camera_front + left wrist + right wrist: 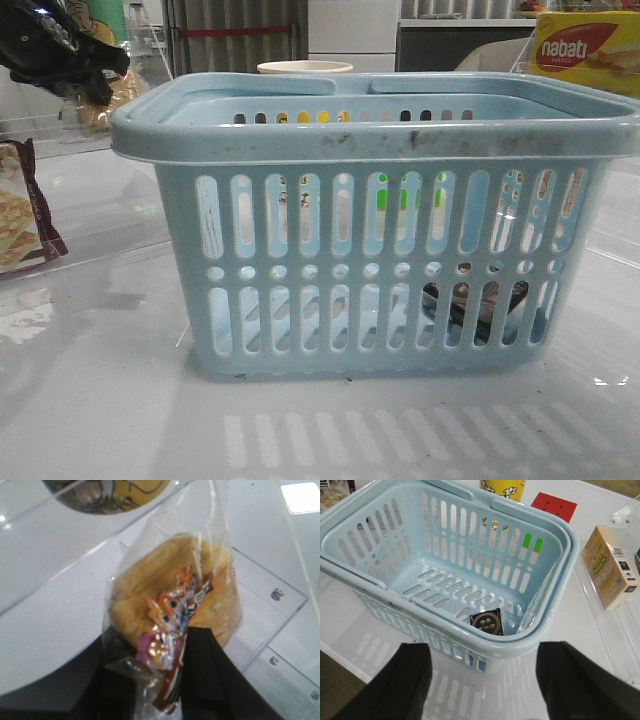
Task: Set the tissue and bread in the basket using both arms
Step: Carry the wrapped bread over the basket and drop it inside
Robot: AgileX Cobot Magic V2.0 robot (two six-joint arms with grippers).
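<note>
The basket sits squarely in the middle of the front view, its thick scuffed rim running nearly the full width and its slotted wall facing me. Bare white table lies in front of it. At nine o'clock from the basket a maroon-edged cracker bag lies near the table's left edge, and at one o'clock, well behind, stands a yellow nabati box. A cup shows just beyond the far rim at twelve o'clock.

My left gripper is closed on the bread: the dark fingers pinch the clear wrapper at its labelled seam, and the golden loaf hangs beyond them over the table. In the front view my left arm is up at ten o'clock from the basket, outside its rim.

My right gripper is spread wide and holds nothing, hovering just outside the basket's near rim. The tissue lies flat on the basket floor, close to the corner nearest those fingers, at twelve o'clock from the gap between them. Outside the basket near that arm lie a tan box and a red square.
</note>
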